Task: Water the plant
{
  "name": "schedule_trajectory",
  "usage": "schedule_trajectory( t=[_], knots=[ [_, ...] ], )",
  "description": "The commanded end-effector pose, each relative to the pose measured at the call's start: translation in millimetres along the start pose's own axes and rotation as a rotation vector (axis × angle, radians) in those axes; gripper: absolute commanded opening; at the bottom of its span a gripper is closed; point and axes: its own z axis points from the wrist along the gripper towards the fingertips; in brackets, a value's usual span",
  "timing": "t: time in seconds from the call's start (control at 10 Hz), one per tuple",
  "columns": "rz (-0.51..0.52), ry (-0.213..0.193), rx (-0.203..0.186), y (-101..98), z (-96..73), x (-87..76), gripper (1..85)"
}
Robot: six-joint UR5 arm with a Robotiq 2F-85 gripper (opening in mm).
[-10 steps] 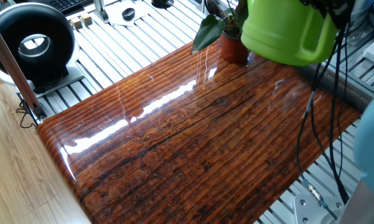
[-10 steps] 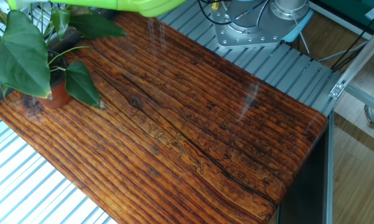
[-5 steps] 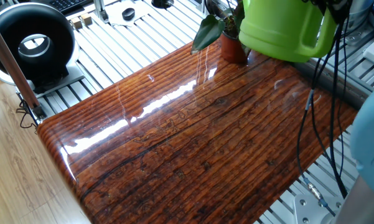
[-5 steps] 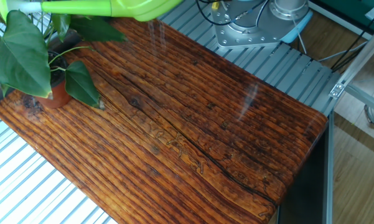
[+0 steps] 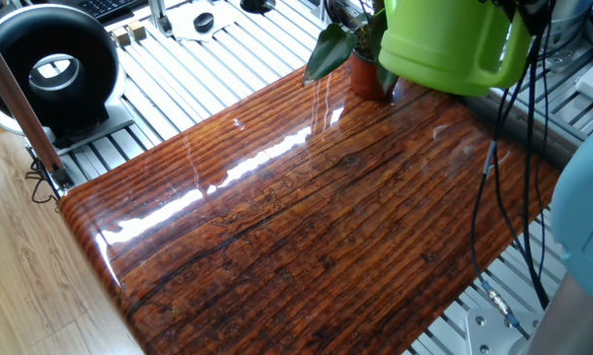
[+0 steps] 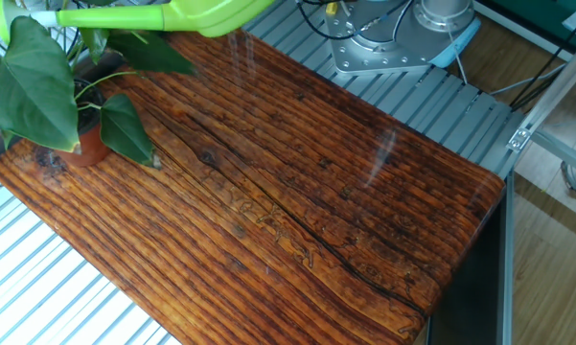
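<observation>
The plant stands in its terracotta pot at the far left corner of the wooden table in the other fixed view; in one fixed view it is at the far edge of the table, partly hidden behind the watering can. The lime-green watering can hangs in the air above the table, and its spout reaches over the leaves, with the tip close above the big leaf on the left. I judge that the step in hand is the pouring itself: the can is already brought to the plant and the spout points to it. No water stream is visible, so I cannot tell if water comes out. The gripper is only partly visible in one view, because the top of the can is cut by the frame edge, so I cannot tell how it holds the can. The next move probably calls for tipping the can more, so the spout goes lower over the pot and the water falls on the soil and not on the table.
</observation>
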Motion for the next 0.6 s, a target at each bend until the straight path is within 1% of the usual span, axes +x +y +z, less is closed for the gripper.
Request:
schedule_trajectory(
  t=[0.0, 0.2, 0.3, 0.5],
  knots=[
    [0.000, -0.021, 0.008, -6.4, 0.8, -5.2, 1.3],
    [0.001, -0.036, 0.026, -10.5, -0.3, -10.3, 1.3],
    [0.023, -0.035, 0.025, -10.6, -0.3, -10.0, 1.3],
    [0.057, -0.073, -0.006, -2.9, -0.7, -19.9, 1.3]
  ],
)
